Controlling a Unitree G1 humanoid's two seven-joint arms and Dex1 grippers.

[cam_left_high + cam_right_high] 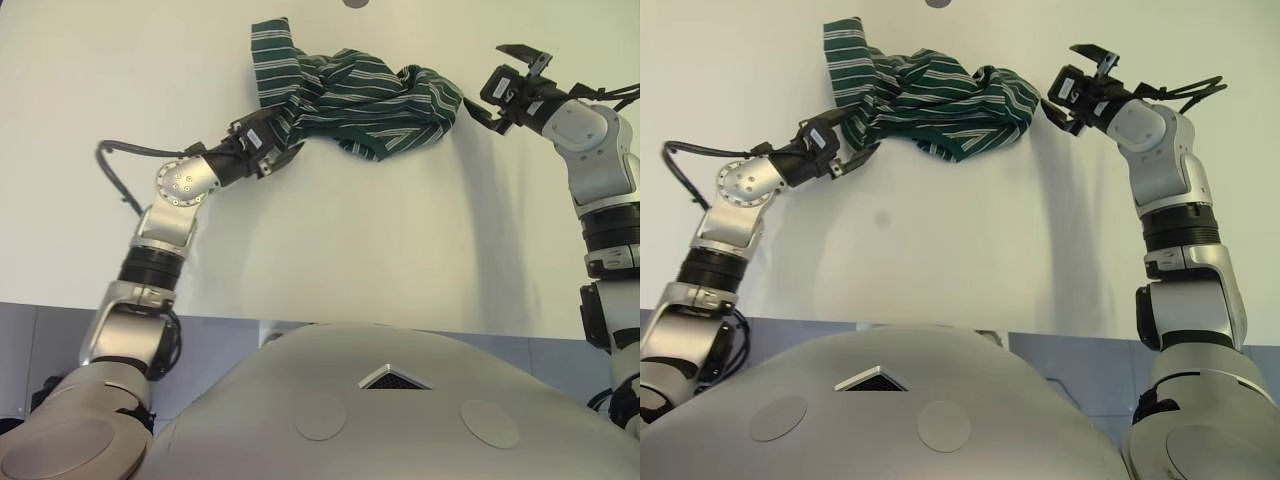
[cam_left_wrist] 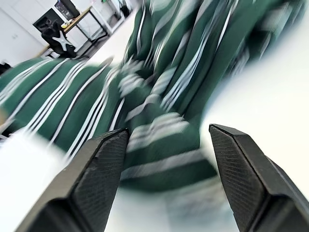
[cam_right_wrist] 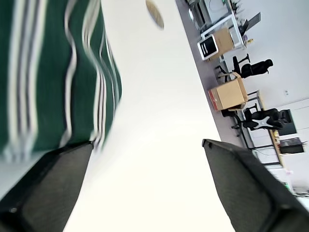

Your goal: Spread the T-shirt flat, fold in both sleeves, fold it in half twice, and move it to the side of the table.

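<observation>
1. The left gripper (image 2: 169, 133) is seen with its two fingers spread apart. The near edge of the T-shirt's cloth lies between them and is not clamped.
2. The right gripper (image 1: 497, 85) is held just beside the garment's right end, with its two fingers likewise apart and nothing between them.
3. One T-shirt (image 1: 360, 105) is counted, dark green with white stripes. It lies crumpled in a heap at the far middle of the table (image 1: 350, 260), with one part stretched away toward the far edge.
4. One small round disc (image 3: 154, 13) is seen on the tabletop beyond the shirt.
5. Two cardboard boxes (image 3: 231, 94) and two black office chairs (image 3: 251, 67) are made out in the room behind, well apart from the table.
</observation>
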